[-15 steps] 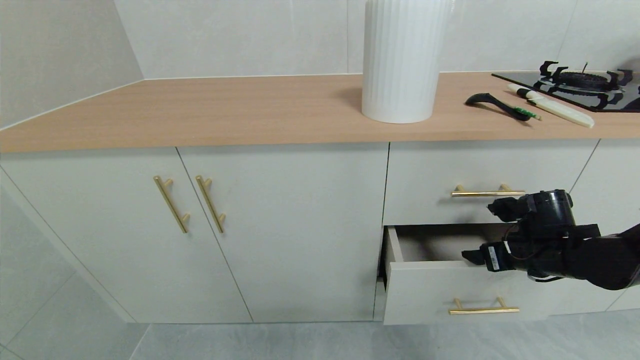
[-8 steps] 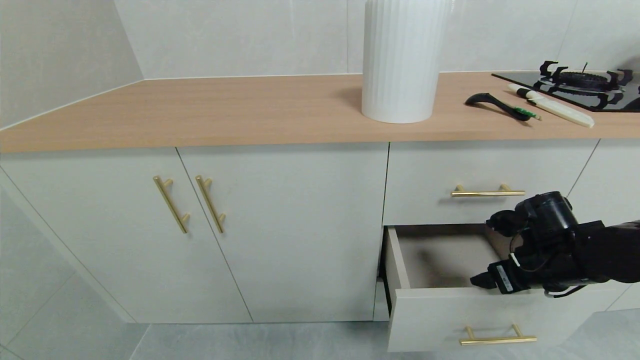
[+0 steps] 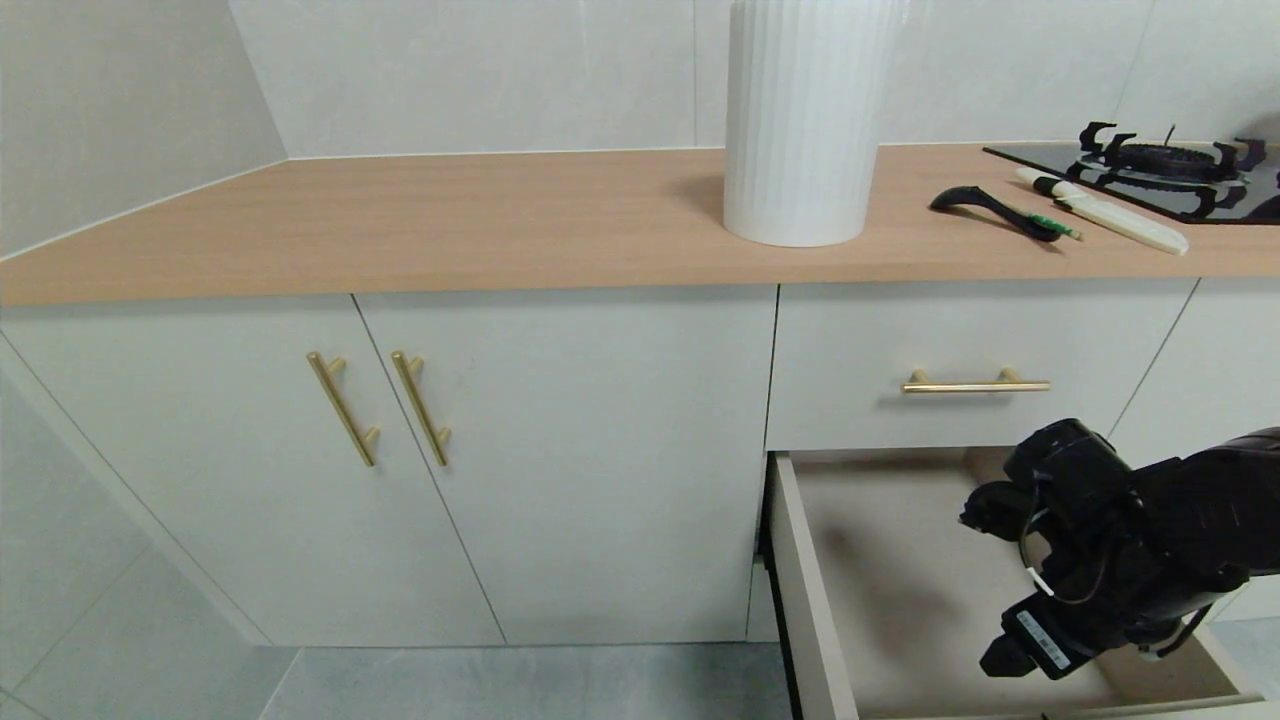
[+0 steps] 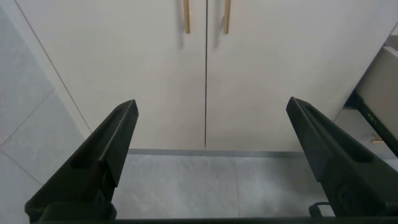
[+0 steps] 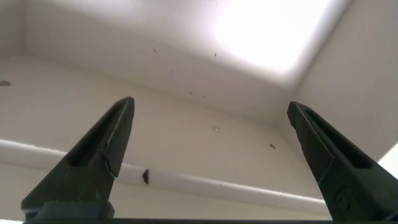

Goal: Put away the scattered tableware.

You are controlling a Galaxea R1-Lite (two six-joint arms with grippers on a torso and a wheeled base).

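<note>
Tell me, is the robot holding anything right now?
No, nothing. The left end effector is open and empty facing the cupboard doors, and the right end effector is open and empty over the open drawer.

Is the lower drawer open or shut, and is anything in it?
Open: the lower drawer is pulled far out under the shut upper drawer. Its visible floor is bare; the part beneath the right gripper is hidden.

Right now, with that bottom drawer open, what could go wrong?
The right hand hangs open over the lower drawer; lifting out, it might catch the gold handle above it. The white knife lies close to the countertop's front edge, so a clumsy grab might knock it to the floor.
</note>
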